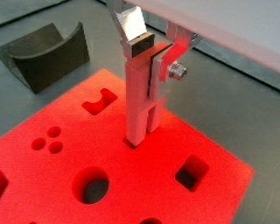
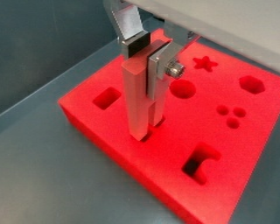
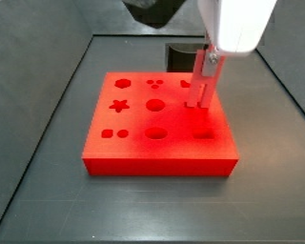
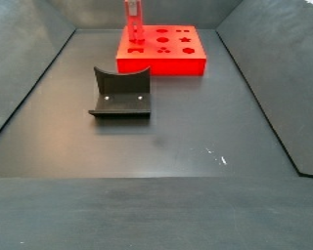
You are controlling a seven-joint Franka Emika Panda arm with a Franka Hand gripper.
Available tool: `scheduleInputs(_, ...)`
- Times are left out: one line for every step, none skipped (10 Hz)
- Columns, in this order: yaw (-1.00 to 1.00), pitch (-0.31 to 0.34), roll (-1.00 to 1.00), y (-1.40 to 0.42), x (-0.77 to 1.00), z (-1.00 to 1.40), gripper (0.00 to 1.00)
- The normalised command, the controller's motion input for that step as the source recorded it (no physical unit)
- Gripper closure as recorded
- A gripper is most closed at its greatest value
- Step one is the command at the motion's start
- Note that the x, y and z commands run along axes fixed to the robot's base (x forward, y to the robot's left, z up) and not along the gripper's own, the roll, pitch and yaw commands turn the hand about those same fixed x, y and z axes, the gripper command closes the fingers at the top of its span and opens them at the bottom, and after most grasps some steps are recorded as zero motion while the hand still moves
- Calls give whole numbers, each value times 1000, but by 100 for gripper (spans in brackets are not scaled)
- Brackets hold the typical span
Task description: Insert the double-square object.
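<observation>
My gripper (image 1: 150,57) is shut on the top of the double-square object (image 1: 140,105), a long, slender red-pink peg held upright; both wrist views show this (image 2: 149,59). The peg (image 2: 143,101) stands over the large red block (image 2: 224,149), and its lower end meets the block's top face. I cannot tell how deep it sits in a hole. In a side view the peg (image 3: 202,86) is at the block's (image 3: 155,162) right side. In a side view it (image 4: 133,15) rises from the far block (image 4: 172,61).
A dark grey curved holder (image 4: 120,95) stands on the floor apart from the block, and also shows in a wrist view (image 1: 43,57). The block's top has several shaped holes, among them a star (image 2: 205,63) and a square (image 2: 105,98). Bin walls slope up around the floor.
</observation>
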Motion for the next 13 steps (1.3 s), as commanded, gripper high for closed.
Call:
scheduleInputs(69,0,179,0,171,-89,100)
scheduleInputs(380,-6,183,-43,0,0,100)
scheduleInputs(369,-31,184,-91,-189,120,100)
scheduleInputs(243,-50,170,-77,-374,226,100)
scheduleInputs(211,-59,216,-43,-451,246,100)
scheduleInputs(77,-44,233,0,-237,180,100)
scheduleInputs(0,0,206,0,0,97,100)
scheduleInputs(0,0,143,0,117,51,100)
scheduleInputs(0,31,104,0,254,11,100)
scheduleInputs(0,47,101,0,254,0,100)
scheduleInputs(0,26,74,0,174,0,100)
scheduleInputs(0,26,24,0,246,0,100)
scheduleInputs(0,14,31,0,100,-74,100)
